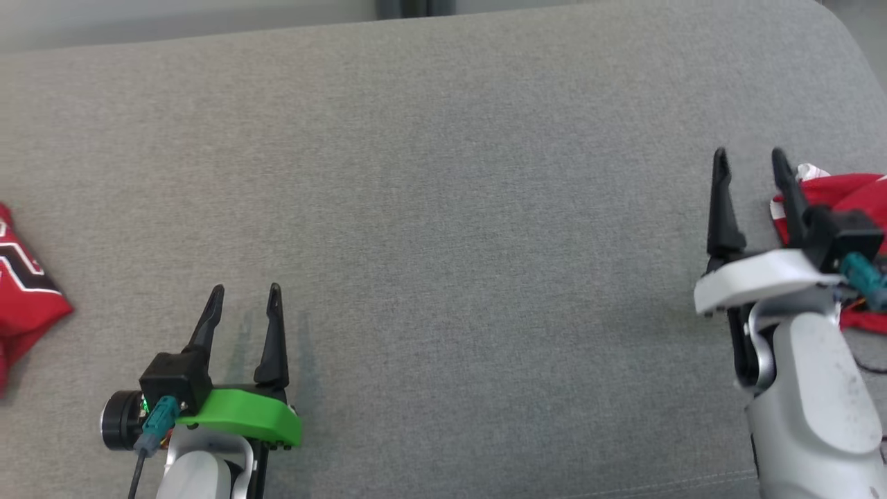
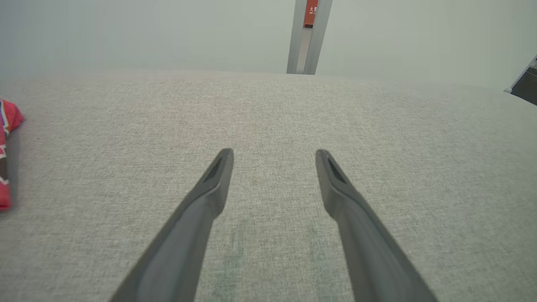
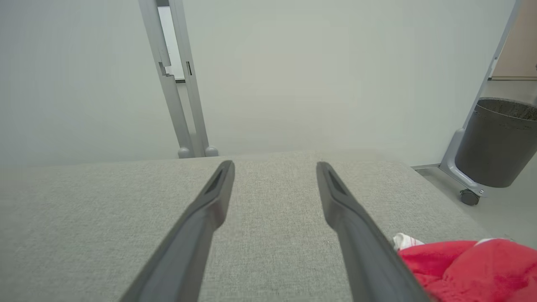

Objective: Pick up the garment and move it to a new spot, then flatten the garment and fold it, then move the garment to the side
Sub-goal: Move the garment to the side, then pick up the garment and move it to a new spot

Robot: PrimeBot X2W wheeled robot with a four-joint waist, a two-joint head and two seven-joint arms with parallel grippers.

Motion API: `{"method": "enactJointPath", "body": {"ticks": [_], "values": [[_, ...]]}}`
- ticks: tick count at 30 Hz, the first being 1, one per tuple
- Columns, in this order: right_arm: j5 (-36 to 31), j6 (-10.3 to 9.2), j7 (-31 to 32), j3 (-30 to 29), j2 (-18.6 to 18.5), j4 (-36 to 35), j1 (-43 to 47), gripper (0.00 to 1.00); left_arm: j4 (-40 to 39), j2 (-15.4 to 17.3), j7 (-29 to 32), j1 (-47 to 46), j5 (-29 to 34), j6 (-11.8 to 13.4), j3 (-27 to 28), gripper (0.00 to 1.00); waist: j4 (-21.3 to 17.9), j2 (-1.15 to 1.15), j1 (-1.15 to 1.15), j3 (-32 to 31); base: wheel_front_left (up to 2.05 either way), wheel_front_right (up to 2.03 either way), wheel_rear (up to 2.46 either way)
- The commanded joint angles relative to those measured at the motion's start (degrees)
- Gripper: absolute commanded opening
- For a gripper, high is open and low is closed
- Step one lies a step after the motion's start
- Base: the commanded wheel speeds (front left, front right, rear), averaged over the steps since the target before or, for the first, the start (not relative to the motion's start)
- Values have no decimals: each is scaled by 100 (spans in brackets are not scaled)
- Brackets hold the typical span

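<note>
A bunched red garment (image 1: 849, 197) with a bit of white lies on the grey fabric surface (image 1: 443, 208) at the far right edge. My right gripper (image 1: 749, 154) stands open just left of it, nothing between its fingers. In the right wrist view the garment (image 3: 465, 268) sits low at the right, beside and partly behind the right finger of that gripper (image 3: 275, 164). My left gripper (image 1: 247, 289) is open at the lower left over bare fabric, and its own view shows the gripper (image 2: 273, 153) with nothing in it.
Another red cloth with black and white stripes (image 1: 24, 291) lies at the far left edge, also seen as a red cloth (image 2: 6, 155) from the left wrist. A dark bin stands on the floor beyond the surface's right end. Grey metal posts (image 3: 180, 84) rise behind.
</note>
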Motion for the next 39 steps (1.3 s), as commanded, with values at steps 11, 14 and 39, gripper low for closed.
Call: {"method": "enactJointPath", "body": {"ticks": [11,14,39], "values": [[486,-8,-15,795,-11,-68,1132,100,15,4,2,475,-129,209,131,100,409,0,0,-637,0,0,0],[566,-9,-15,807,-22,-143,1357,100,35,4,2,602,-200,241,123,100,466,0,0,-818,0,0,0],[659,-8,-16,1181,-9,-206,1746,100,35,4,2,955,-323,378,159,100,941,0,0,-1234,0,0,0]]}}
